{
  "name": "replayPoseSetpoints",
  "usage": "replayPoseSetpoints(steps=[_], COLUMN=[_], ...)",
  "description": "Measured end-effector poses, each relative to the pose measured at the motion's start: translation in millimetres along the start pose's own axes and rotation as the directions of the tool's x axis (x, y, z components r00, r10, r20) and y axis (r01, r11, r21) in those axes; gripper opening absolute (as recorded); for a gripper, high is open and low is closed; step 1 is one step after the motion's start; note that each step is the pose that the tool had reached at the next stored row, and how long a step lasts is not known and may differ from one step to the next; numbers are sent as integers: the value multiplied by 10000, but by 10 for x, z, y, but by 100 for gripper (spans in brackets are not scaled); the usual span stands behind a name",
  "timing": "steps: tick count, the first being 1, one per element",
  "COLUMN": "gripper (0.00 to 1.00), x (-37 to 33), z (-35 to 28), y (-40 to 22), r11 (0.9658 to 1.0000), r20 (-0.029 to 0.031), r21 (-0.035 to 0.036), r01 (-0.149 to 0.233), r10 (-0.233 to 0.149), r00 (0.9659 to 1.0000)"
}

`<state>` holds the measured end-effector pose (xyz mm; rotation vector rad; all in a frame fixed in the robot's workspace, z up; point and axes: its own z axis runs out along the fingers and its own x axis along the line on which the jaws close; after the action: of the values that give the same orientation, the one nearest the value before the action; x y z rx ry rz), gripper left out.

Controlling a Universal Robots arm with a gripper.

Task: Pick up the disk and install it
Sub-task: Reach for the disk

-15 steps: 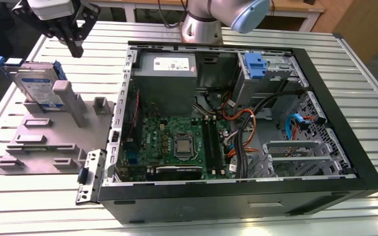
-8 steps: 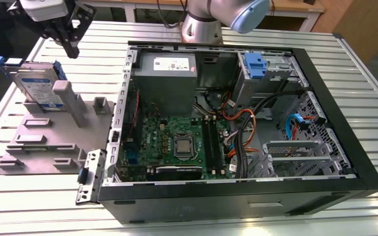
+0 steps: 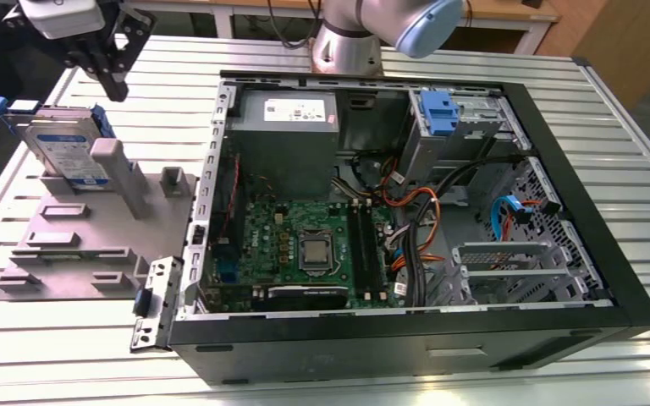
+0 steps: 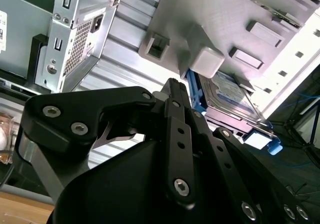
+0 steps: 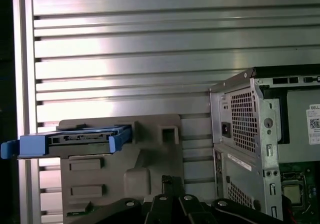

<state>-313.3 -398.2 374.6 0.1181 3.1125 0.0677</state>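
The disk (image 3: pixel 63 145) is a silver drive with a white-and-blue label and blue side rails. It stands tilted on edge in the grey holder (image 3: pixel 77 228) at the exterior view's left, beside the open computer case (image 3: pixel 630 288). My gripper (image 3: pixel 116 89) hangs just above and behind the disk, apart from it, fingers together and holding nothing. In the second wrist view the disk (image 4: pixel 230 96) lies past the fingertips (image 4: pixel 172 86). In the first wrist view the disk (image 5: pixel 75 136) sits edge-on on the holder (image 5: pixel 150 154), to one side of the gripper (image 5: pixel 169 180).
Inside the case are a grey power supply (image 3: pixel 285 139), the motherboard (image 3: pixel 302 245), cables, and a bare blue bracket (image 3: pixel 440 112) in the drive bay at the back. The arm's base (image 3: pixel 348 42) stands behind the case. The slatted metal table (image 3: pixel 415 51) carries everything.
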Motion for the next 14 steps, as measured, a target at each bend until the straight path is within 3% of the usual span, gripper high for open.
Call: replayPoseSetpoints(steps=[14], gripper=[11], x=[135], z=[26], y=[-10], r11=[10000], r20=[0], r21=[-1], r01=[0], r10=[0], r00=[10000])
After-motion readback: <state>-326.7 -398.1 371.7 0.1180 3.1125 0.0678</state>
